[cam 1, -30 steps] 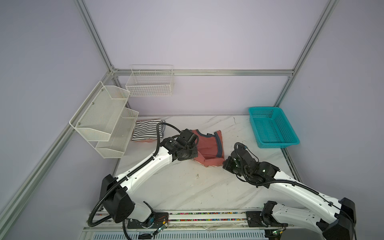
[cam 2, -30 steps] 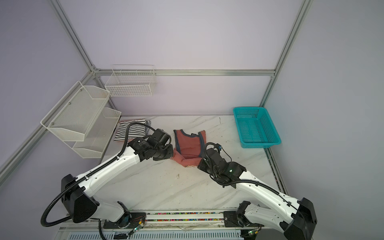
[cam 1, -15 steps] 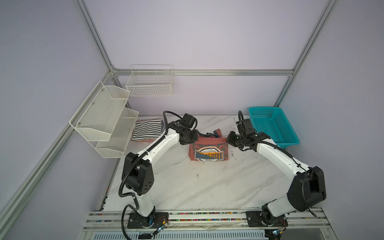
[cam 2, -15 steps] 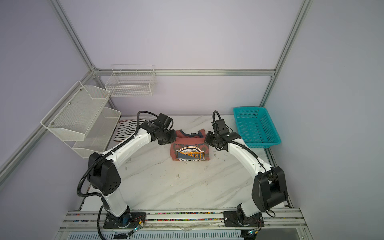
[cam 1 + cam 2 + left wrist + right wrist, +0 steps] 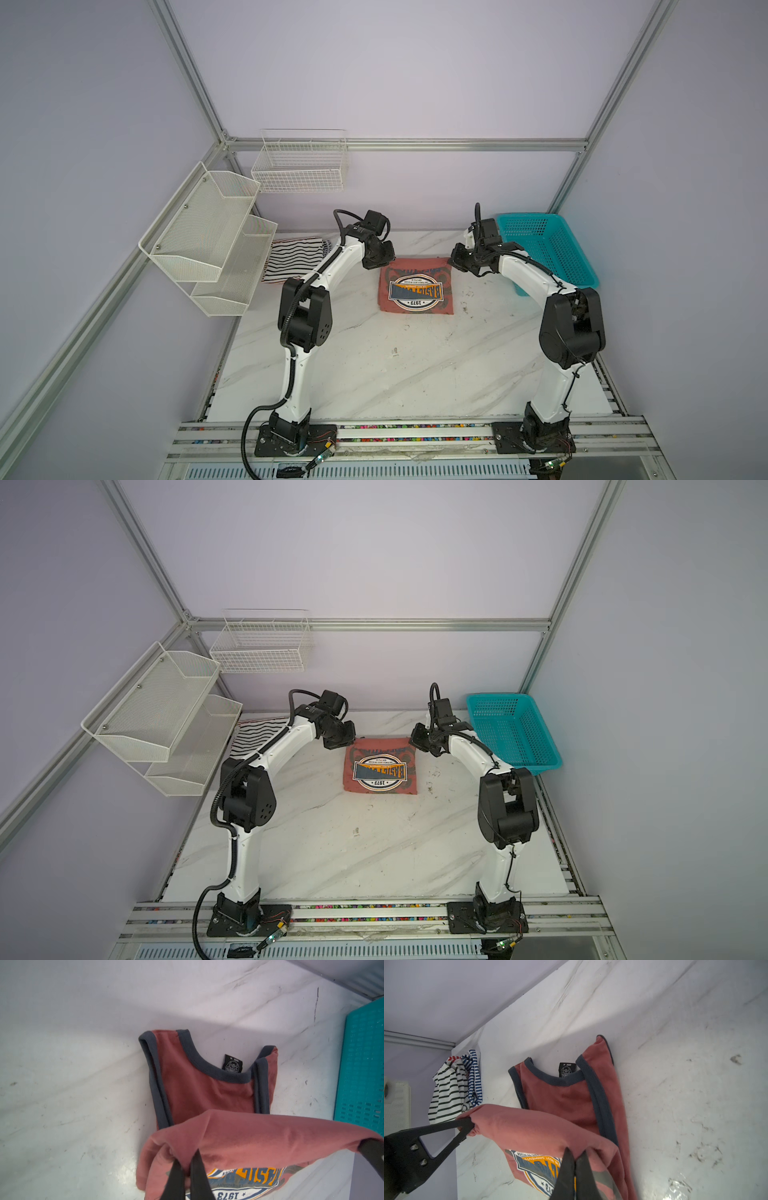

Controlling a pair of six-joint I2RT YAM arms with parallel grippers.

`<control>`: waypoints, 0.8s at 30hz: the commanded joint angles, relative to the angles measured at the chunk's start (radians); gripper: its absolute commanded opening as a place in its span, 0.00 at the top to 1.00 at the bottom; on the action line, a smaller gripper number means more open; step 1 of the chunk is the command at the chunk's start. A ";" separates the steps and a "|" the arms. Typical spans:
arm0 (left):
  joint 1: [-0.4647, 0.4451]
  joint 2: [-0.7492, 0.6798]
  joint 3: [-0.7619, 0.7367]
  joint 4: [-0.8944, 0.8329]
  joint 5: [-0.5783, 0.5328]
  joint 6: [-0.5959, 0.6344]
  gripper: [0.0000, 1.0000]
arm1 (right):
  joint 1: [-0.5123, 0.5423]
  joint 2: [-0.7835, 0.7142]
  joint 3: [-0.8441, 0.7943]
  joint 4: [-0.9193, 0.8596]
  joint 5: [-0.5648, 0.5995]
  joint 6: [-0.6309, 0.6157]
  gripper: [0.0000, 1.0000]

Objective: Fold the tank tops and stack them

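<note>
Item: salmon-red tank top [image 5: 415, 291], half-folded, emblem up, at 12 o'clock on the table [image 5: 374, 374].
Held by two claws: left gripper [image 5: 187, 1164] and right gripper [image 5: 576, 1155] are each clamped tight on a hem corner, raised over the strap end. In both top views the cloth spreads toward 4 o'clock from the left gripper and toward 8 o'clock from the right gripper. The striped tank tops [image 5: 295, 259] are heaped at 10 o'clock, and the turquoise basket [image 5: 548, 249] is at 2 o'clock.

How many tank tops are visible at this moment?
4. The salmon-red tank top lies at the far centre of the table. The black-striped top, navy-striped top and red-striped top are piled in its far-left corner, overlapping; more could be hidden beneath them.
</note>
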 commanded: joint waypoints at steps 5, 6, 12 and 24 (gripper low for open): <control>0.053 0.147 0.253 0.049 0.126 0.010 0.58 | -0.046 0.208 0.151 0.051 -0.099 -0.016 0.74; 0.057 0.171 0.274 0.063 0.142 -0.003 0.54 | -0.049 0.233 0.167 0.065 -0.107 -0.009 0.70; 0.084 0.179 0.282 0.172 0.127 -0.059 0.39 | -0.074 0.245 0.174 0.185 -0.151 0.046 0.46; 0.094 -0.088 -0.129 0.169 0.147 0.068 0.29 | -0.076 0.057 -0.070 0.097 -0.152 -0.128 0.30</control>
